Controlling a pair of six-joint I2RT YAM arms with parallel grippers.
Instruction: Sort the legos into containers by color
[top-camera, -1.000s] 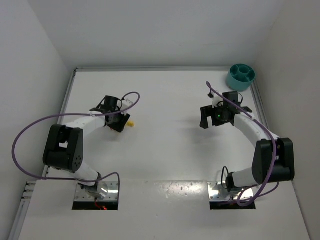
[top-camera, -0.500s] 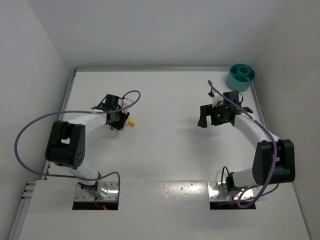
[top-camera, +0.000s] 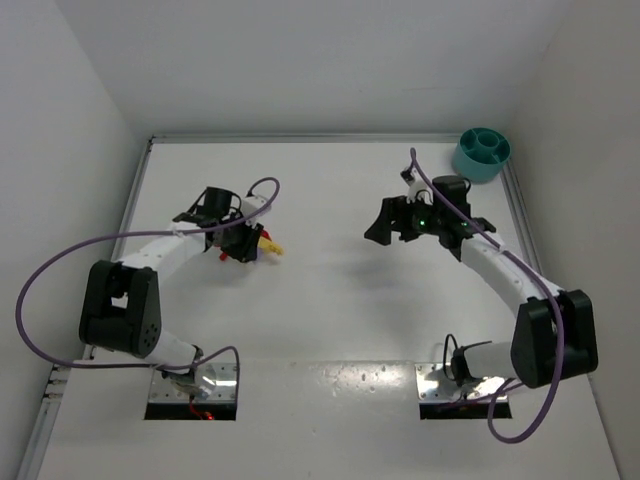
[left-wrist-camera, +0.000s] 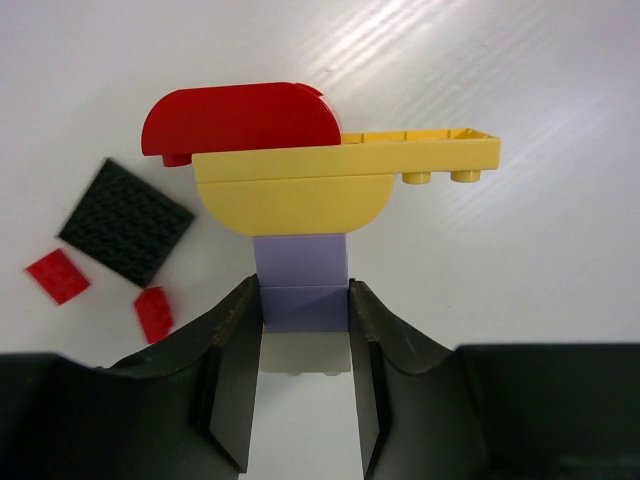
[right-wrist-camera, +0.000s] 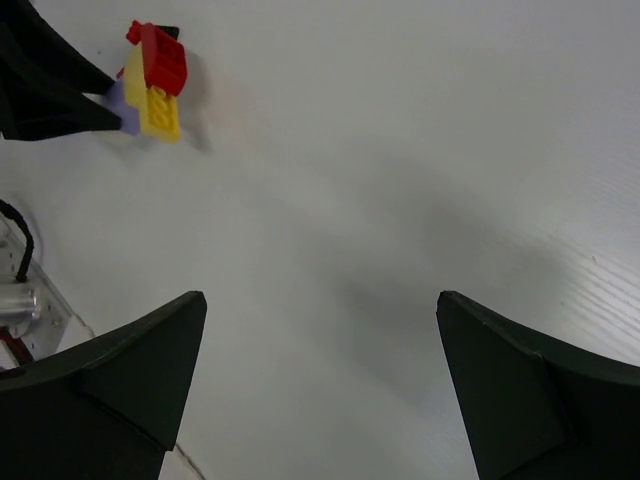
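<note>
L gripper jaws pinch the purple brick under a red/yellow stack, centre of wrist view. Black plate + red bits lower left, prob. loose. R gripper jaws spread wide. Teal bowl upper right, top view.

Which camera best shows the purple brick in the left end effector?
Left wrist: the purple brick sits centre frame, clamped by the left end effector, a yellow piece and red piece stacked on it. Right wrist shows a distant sliver; the top view makes it too small to judge.
</note>
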